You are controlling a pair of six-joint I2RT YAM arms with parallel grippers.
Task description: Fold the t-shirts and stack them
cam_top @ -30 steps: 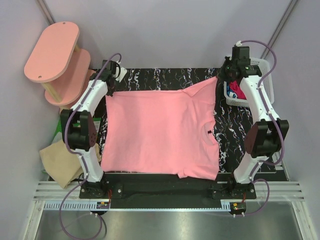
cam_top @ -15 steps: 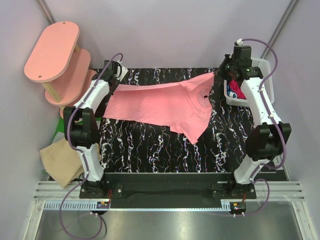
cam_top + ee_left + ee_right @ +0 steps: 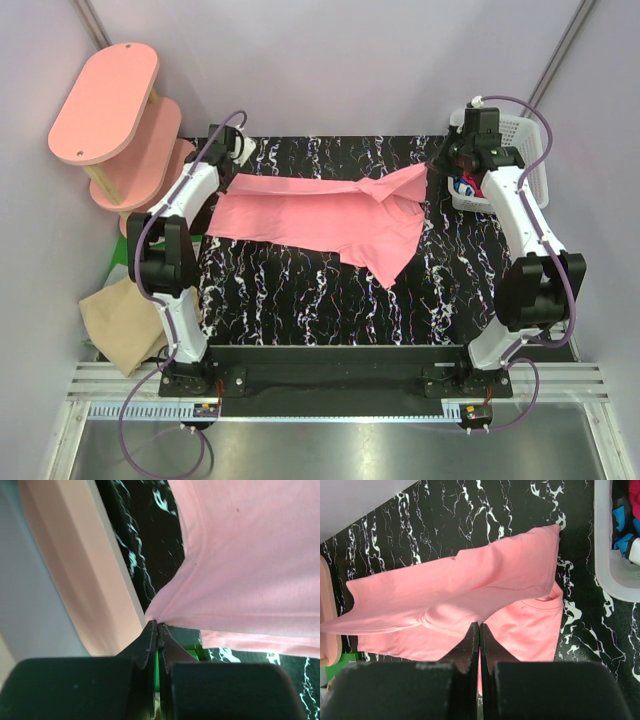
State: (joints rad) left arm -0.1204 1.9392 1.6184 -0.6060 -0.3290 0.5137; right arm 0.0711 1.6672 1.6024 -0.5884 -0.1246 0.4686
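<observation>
- Both are closed: the left pincer [image 3: 157, 625] nips a corner of the pink t-shirt [image 3: 330, 215], the right pincer [image 3: 479, 626] its other end; the cloth spans between them.
- I judge the first fold only begun and stacking not yet done.

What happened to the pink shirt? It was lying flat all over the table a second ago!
The pink t-shirt was pulled toward the far side of the table. It now lies gathered in a narrow band there, with one part trailing nearer. The left jaws and right jaws stay shut on its far edge. The tan t-shirt, basket and pink shelf have not moved.
</observation>
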